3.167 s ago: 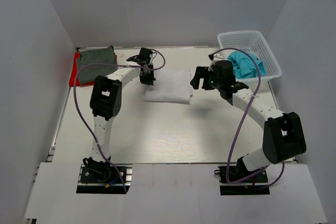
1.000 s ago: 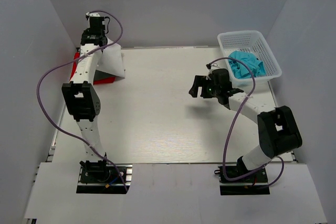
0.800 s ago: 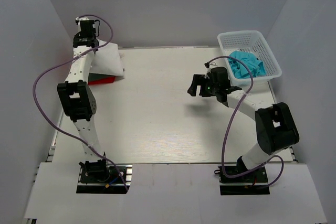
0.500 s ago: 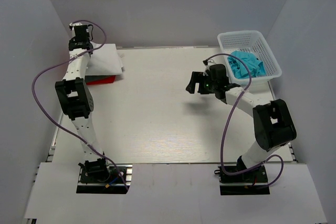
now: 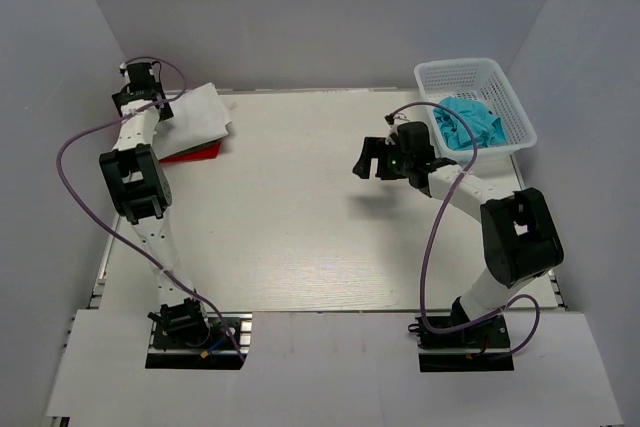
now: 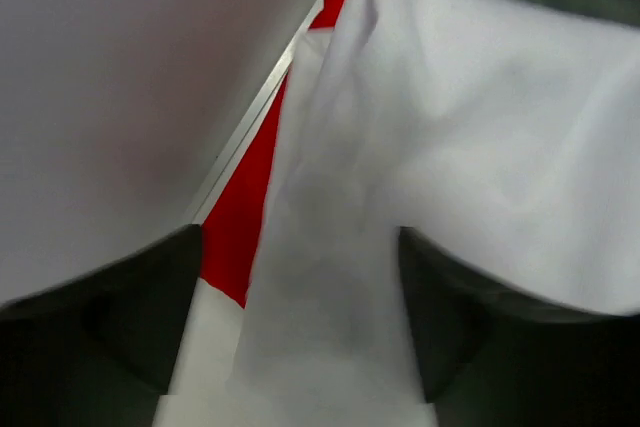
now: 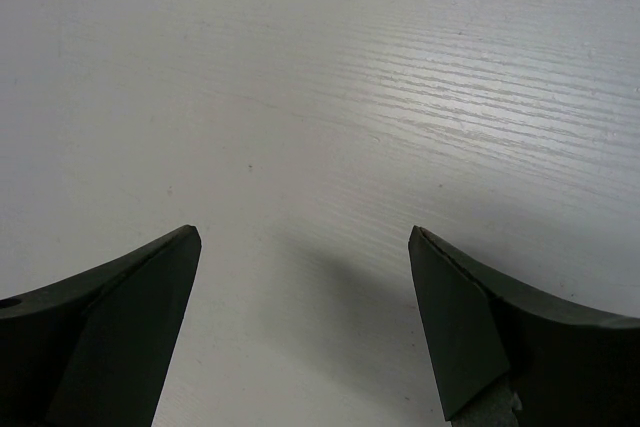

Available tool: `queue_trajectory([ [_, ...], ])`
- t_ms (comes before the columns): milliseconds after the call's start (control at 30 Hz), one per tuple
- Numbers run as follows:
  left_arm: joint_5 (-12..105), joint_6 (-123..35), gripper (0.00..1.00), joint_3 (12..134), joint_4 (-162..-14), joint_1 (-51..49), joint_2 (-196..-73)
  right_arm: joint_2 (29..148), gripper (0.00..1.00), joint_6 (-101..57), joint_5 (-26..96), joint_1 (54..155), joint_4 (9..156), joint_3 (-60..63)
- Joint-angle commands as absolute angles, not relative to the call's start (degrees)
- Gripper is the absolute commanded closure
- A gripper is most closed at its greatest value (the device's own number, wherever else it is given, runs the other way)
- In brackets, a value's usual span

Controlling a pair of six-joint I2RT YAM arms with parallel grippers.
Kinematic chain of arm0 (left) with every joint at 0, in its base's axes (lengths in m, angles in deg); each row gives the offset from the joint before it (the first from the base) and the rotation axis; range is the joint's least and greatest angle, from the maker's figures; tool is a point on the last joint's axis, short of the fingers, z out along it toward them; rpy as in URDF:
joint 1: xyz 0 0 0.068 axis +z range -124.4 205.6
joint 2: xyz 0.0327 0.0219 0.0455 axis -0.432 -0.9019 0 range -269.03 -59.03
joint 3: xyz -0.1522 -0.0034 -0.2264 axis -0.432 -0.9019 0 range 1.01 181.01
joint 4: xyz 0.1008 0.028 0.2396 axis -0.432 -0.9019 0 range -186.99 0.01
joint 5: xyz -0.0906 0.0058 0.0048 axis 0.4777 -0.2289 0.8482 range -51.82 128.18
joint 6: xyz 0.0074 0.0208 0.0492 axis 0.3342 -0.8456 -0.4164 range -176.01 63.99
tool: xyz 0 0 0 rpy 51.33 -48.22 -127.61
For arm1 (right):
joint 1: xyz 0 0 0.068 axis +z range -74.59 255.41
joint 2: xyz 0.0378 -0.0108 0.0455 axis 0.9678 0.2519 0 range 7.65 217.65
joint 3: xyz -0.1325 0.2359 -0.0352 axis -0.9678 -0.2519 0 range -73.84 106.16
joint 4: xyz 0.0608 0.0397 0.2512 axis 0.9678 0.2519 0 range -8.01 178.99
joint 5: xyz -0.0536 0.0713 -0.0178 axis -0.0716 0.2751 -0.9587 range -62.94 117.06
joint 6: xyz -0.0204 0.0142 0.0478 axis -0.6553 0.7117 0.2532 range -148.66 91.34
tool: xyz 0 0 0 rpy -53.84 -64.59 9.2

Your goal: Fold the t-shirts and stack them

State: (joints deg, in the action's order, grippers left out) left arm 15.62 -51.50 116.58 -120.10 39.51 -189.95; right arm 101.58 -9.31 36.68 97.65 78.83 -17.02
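Stacking the white t-shirt (image 5: pixel 200 112) on the red t-shirt (image 5: pixel 195 154) far left, your left gripper (image 6: pixel 298 237) is spread around it; back out, then send your equally spread right gripper (image 7: pixel 300 237) to the turquoise t-shirt (image 5: pixel 470 123).

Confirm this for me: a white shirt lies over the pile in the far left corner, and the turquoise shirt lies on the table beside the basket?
Not beside it: the top external view shows the turquoise shirt lying inside the basket. The part about the white shirt is right.

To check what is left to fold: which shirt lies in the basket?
The turquoise shirt: it alone is in the basket; the white shirt and red shirt lie far left.
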Motion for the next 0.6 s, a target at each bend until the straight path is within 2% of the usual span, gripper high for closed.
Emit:
queue_trajectory([
  [0,15.78,-46.9,0.01,123.68,-124.42,40.54,-189.81,100.91,0.1,-9.41,37.34,97.91,78.21,-14.52],
  [100,15.77,-43.02,0.0,128.53,-131.11,41.07,-190.96,99.33,0.1,-9.94,36.99,98.09,78.3,-14.78],
  [200,21.56,-39.95,0.0,127.14,-133.4,41.07,-187.54,97.4,0.1,-11.34,35.42,98.26,79.52,-14.78],
  [300,27.1,-38.0,0.0,119.86,-129.82,39.93,-180.36,94.06,0.1,-11.7,34.36,98.35,79.18,-16.44],
  [433,40.52,-34.84,0.0,106.44,-124.19,37.47,-170.17,87.92,0.1,-10.64,33.47,98.17,77.69,-22.05],
  [567,40.56,-32.99,0.0,92.18,-117.52,31.59,-156.71,81.84,0.1,-10.29,31.19,98.17,77.33,-28.2],
])
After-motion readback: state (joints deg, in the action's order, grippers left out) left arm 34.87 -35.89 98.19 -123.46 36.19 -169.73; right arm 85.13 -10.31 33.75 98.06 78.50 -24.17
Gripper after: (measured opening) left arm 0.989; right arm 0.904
